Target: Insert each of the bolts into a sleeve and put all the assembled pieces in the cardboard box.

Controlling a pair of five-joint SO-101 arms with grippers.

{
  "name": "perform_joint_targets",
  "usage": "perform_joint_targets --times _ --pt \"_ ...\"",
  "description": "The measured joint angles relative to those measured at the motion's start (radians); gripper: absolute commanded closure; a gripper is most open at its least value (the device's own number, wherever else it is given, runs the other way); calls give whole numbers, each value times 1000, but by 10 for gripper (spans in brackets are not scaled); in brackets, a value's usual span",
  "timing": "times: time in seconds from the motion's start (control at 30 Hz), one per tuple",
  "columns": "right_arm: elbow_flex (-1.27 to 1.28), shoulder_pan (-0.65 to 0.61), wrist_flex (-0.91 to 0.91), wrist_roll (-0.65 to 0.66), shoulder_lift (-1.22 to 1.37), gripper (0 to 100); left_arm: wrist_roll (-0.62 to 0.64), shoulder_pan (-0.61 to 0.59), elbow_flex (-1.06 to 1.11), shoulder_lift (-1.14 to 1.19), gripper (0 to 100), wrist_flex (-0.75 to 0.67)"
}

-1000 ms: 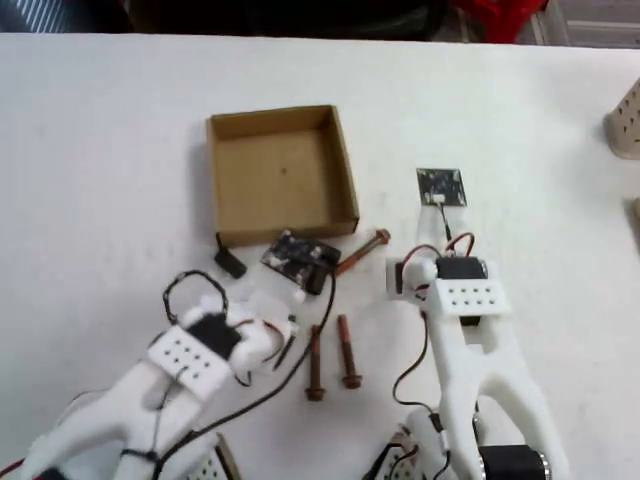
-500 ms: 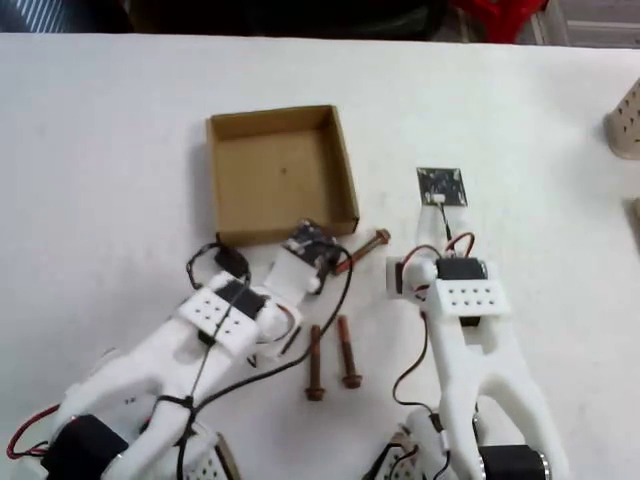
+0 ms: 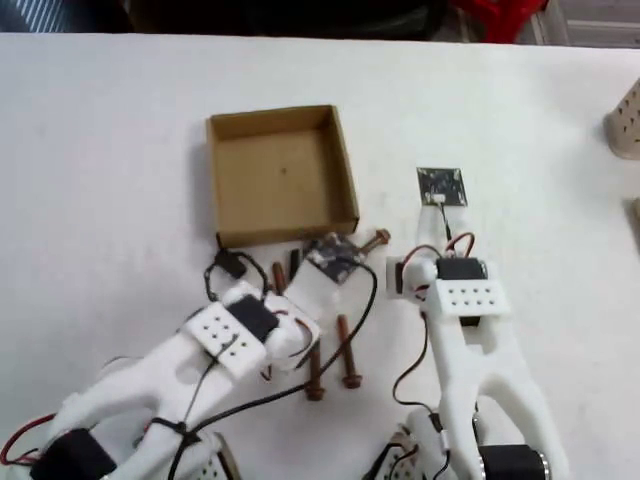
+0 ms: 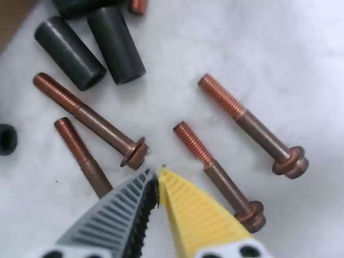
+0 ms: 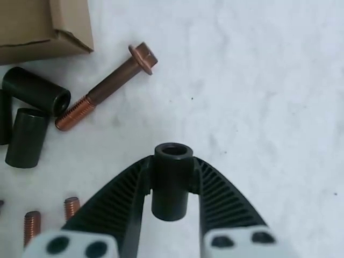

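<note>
Gripping an upright black sleeve (image 5: 172,185) between its fingers, the right gripper (image 5: 172,162) sits over the white table (image 5: 258,80). A single bolt (image 5: 107,88) and three more sleeves (image 5: 37,88) lie near a corner of the cardboard box (image 5: 43,24). The left gripper (image 4: 157,174) has its grey and yellow fingers pressed together on nothing. Its tips point down among four loose bolts (image 4: 88,115), possibly touching the table.
</note>
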Motion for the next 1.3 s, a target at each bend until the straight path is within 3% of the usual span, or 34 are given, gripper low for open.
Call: perform_joint_targets --times 0.23,0.83,0.97,1.17,1.3 --pt "0 0 -8 0 0 981 49 -41 71 20 977 -89" --pt "11 0 -17 0 0 981 52 -407 -258 468 979 87" --pt "11 0 -17 0 0 981 -14 -446 -244 443 979 83" --pt "11 0 -17 0 0 981 -17 -545 -180 284 972 64" --pt "11 2 -17 0 0 981 6 -552 -173 218 849 77"
